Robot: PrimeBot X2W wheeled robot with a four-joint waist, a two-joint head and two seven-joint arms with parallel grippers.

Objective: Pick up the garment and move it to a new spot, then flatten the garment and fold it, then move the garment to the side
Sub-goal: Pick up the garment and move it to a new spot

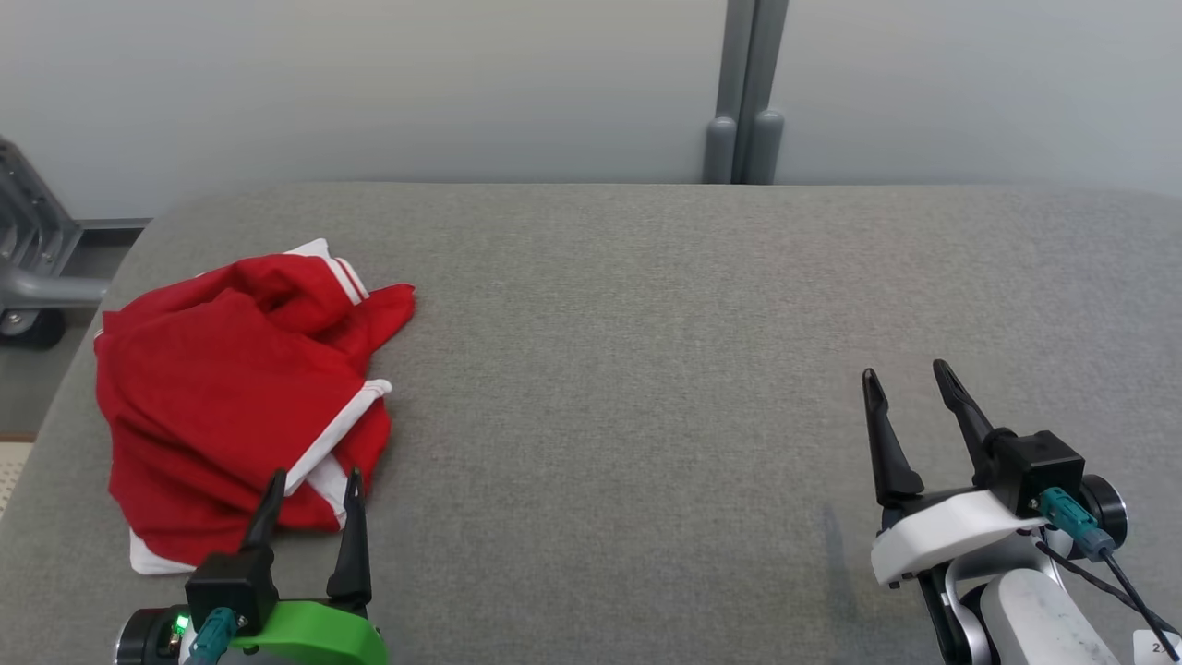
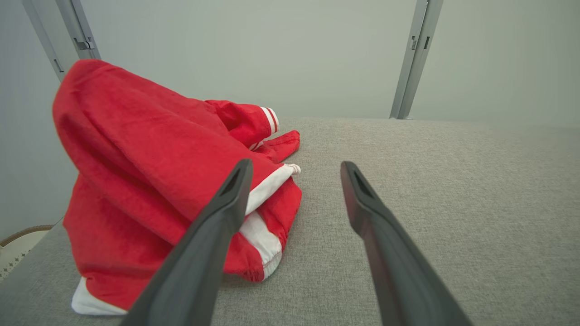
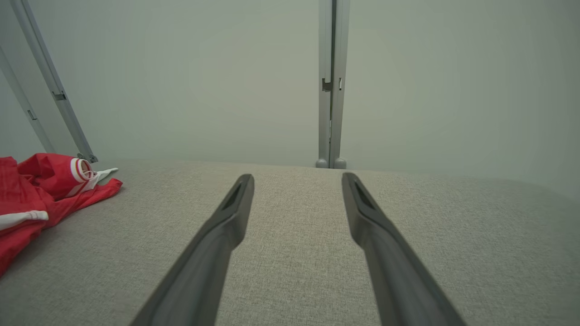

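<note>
Counting near to far: 2 grippers, 1 garment. The left gripper (image 1: 315, 480), on a green mount w/ two long dark fingers, sits bottom left, jaws spread wide, nothing held. Its tips are at the near edge of the crumpled red garment w/ white trim (image 1: 222, 388); can't tell if touching. The right gripper (image 1: 906, 374), on a white mount, is equally wide, empty, well apart from the garment. Both are over 1 grey fabric-covered surface (image 1: 646, 369). Beyond: pale wall (image 1: 369, 83), 2 grey posts (image 1: 743, 92), and a metal cart (image 1: 28, 259) far left.

Grey padded surface (image 1: 646, 369); grey post (image 1: 743, 92) behind.
</note>
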